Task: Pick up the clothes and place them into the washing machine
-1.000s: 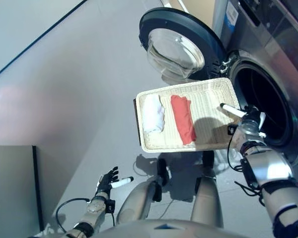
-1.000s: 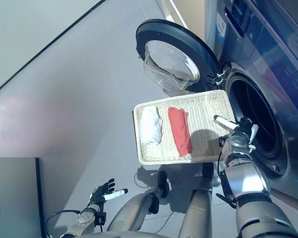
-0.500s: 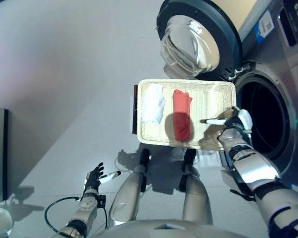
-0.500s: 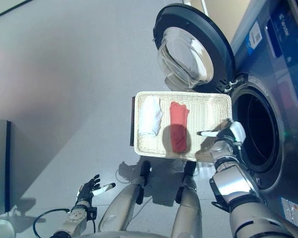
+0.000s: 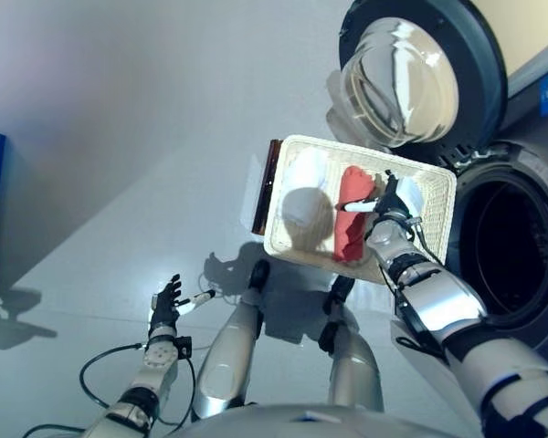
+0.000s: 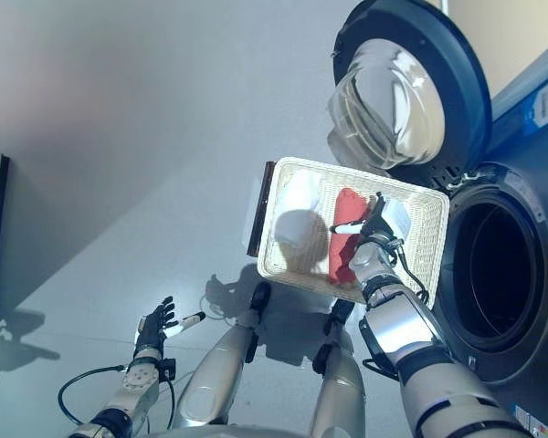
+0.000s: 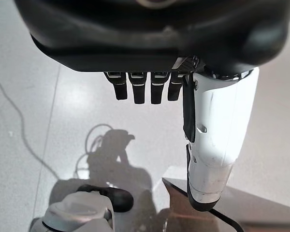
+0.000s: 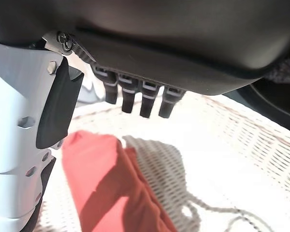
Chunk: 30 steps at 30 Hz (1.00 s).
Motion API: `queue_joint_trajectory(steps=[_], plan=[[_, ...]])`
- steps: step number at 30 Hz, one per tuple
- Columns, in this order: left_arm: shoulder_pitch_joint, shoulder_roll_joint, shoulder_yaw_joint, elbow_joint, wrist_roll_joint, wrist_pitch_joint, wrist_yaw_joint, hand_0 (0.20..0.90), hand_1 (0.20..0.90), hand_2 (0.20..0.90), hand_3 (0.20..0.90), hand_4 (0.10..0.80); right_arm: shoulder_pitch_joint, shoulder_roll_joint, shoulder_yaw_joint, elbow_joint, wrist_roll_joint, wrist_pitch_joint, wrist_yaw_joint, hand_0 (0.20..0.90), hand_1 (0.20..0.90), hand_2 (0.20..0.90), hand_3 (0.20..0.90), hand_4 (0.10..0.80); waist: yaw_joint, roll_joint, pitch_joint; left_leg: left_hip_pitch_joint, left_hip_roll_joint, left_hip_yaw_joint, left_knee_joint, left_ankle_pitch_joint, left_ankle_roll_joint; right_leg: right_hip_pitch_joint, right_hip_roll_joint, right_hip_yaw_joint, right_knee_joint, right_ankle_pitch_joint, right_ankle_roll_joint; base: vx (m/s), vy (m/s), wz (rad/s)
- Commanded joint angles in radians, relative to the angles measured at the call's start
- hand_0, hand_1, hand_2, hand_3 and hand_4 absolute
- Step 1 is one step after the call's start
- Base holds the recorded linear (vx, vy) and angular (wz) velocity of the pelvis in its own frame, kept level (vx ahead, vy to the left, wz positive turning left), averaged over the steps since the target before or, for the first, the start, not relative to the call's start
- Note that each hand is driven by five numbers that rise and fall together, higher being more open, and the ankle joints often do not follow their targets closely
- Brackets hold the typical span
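Clothes lie side by side in a pale woven basket (image 5: 438,196) at centre right of the frame: a folded white cloth (image 5: 303,187) toward the basket's left end and a folded red cloth (image 5: 351,225) next to it. Above the red cloth hovers the right hand (image 5: 390,203), fingers straight and apart, its white-covered thumb pointing left across the cloth — nothing is clasped. In the right wrist view the red cloth (image 8: 111,183) sits just past the fingers (image 8: 127,96), not touching them. A washing machine (image 6: 521,274) fills the right edge, its round door (image 6: 406,91) swung open at upper right. At lower left the left hand (image 5: 166,304) hangs over the grey floor (image 5: 119,137) — fingers relaxed, holding nothing.
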Motion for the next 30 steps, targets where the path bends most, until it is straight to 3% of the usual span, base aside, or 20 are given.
queue_joint_trajectory(steps=[1,9,10,25,26,27,29,30], plan=[[0.005,0.080,0.005,-0.024,-0.013,-0.030,0.058,0.900,0.900,0.900,0.900,0.800,-0.085,-0.080,0.034,0.020,0.003,0.008,-0.092,0.900,0.900,0.900,0.900,0.800,0.023,0.036,0.002,-0.078,-0.046,0.042,0.002,0.064,-0.017,0.055,-0.007,0.030,0.033,-0.053,0.015,0.007,0.025,0.11],[-0.012,0.084,0.009,-0.082,-0.049,-0.050,0.088,0.900,0.900,0.900,0.900,0.800,-0.113,-0.098,0.036,0.029,0.002,0.025,-0.118,0.900,0.900,0.900,0.900,0.800,0.030,0.061,0.037,-0.151,-0.067,0.036,0.052,0.050,-0.014,-0.026,-0.022,0.027,0.113,-0.079,0.006,0.010,0.031,0.12],[-0.017,0.084,0.007,-0.091,-0.054,-0.051,0.089,0.900,0.900,0.900,0.900,0.800,-0.117,-0.101,0.037,0.028,0.005,0.025,-0.118,0.900,0.900,0.900,0.900,0.800,0.031,0.060,0.036,-0.150,-0.066,0.032,0.063,0.013,-0.018,-0.028,-0.020,0.037,0.128,-0.112,0.011,0.092,0.003,0.10],[-0.047,0.047,-0.012,-0.217,-0.092,-0.074,0.109,0.900,0.900,0.900,0.900,0.800,-0.133,-0.104,0.057,0.082,-0.035,0.093,-0.124,0.900,0.900,0.900,0.900,0.800,0.065,0.125,0.080,-0.338,-0.110,0.015,0.164,0.002,-0.008,-0.206,-0.062,0.040,0.276,-0.160,-0.004,-0.017,0.037,0.14],[-0.047,0.043,-0.015,-0.210,-0.091,-0.072,0.111,0.900,0.900,0.900,0.900,0.800,-0.126,-0.102,0.053,0.087,-0.040,0.098,-0.123,0.851,0.851,0.851,0.851,0.765,0.067,0.127,0.081,-0.347,-0.111,0.015,0.167,0.002,-0.007,-0.214,-0.065,0.040,0.279,-0.161,-0.005,-0.016,0.036,0.18],[-0.044,0.040,-0.021,-0.209,-0.088,-0.069,0.112,0.900,0.900,0.900,0.900,0.800,-0.126,-0.105,0.053,0.095,-0.045,0.107,-0.122,0.527,0.527,0.527,0.527,0.533,0.070,0.130,0.081,-0.351,-0.112,0.014,0.166,0.003,-0.007,-0.222,-0.066,0.044,0.280,-0.160,-0.006,-0.015,0.028,0.13],[-0.033,0.035,-0.029,-0.215,-0.082,-0.067,0.112,0.900,0.900,0.900,0.900,0.800,-0.120,-0.105,0.046,0.104,-0.050,0.115,-0.127,0.200,0.200,0.200,0.200,0.300,0.070,0.134,0.085,-0.355,-0.111,0.015,0.159,0.007,-0.007,-0.227,-0.067,0.046,0.277,-0.158,-0.006,-0.009,0.032,0.04],[-0.026,0.034,-0.032,-0.222,-0.081,-0.067,0.114,0.900,0.900,0.900,0.900,0.800,-0.118,-0.108,0.042,0.103,-0.051,0.118,-0.128,0.200,0.200,0.200,0.200,0.300,0.070,0.135,0.086,-0.357,-0.111,0.017,0.157,0.008,-0.007,-0.230,-0.067,0.048,0.276,-0.157,-0.006,-0.011,0.040,0.01]])
